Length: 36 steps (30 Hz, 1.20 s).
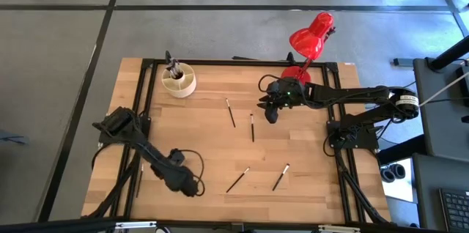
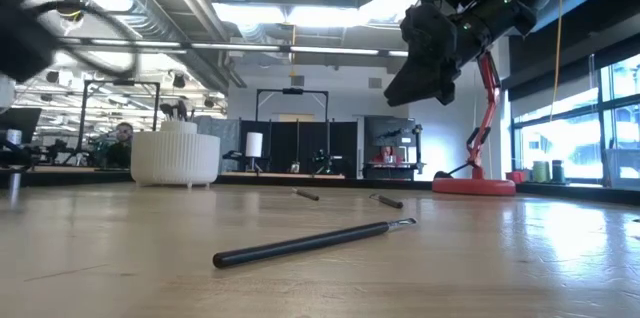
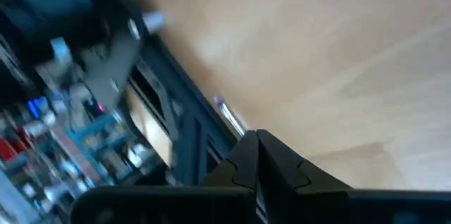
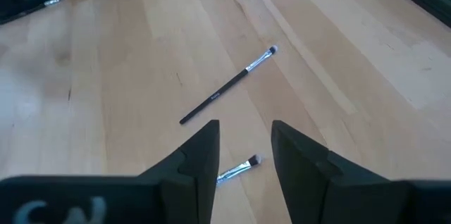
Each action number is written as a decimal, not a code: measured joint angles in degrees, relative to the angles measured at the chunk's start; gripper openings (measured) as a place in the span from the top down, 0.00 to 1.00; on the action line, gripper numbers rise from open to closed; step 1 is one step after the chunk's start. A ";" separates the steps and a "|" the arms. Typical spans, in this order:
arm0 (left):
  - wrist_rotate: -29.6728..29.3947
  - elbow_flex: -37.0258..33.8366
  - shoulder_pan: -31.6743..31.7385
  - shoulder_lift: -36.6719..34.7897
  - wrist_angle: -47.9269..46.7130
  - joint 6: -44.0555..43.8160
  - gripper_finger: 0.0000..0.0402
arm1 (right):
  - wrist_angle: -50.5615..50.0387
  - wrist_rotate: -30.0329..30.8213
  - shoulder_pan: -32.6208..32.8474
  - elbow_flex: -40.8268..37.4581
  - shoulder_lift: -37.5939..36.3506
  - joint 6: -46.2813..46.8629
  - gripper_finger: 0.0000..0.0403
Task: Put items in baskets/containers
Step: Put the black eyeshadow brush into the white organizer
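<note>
A cream-white round cup (image 1: pixel 179 81) (image 2: pixel 175 158) stands upright at the table's far left, with a few dark brushes sticking up out of it. Several thin brushes lie flat on the wood: two mid-table (image 1: pixel 230 113) (image 1: pixel 252 127) and two nearer the front (image 1: pixel 237 180) (image 1: pixel 281 177). My right gripper (image 1: pixel 268 112) (image 2: pixel 420 78) (image 4: pixel 245 129) hangs open above the table, right of the mid-table pair. In its wrist view one brush (image 4: pixel 229 90) lies ahead and another (image 4: pixel 239 170) shows below, between the fingers. My left gripper (image 1: pixel 196 189) (image 3: pixel 258 136) is shut, low at the near left.
A red desk lamp (image 1: pixel 309 39) (image 2: pixel 478 158) stands at the far right, just behind my right arm. A black frame rail (image 1: pixel 146 116) borders the wooden top. Bare wood lies between the cup and the mid-table brushes. One brush (image 2: pixel 310 241) lies close to the low camera.
</note>
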 joint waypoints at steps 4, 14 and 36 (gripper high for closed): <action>10.25 -5.04 -3.99 0.00 2.59 -4.40 0.99 | -0.17 0.02 0.00 0.00 0.00 -0.63 0.68; 22.20 -13.53 -10.35 -0.09 13.62 -3.81 0.99 | 0.34 0.01 0.00 0.00 0.00 -0.10 0.68; 17.05 -10.03 -3.57 -0.04 8.12 -10.02 0.99 | 0.33 0.02 0.02 0.00 0.00 0.31 0.68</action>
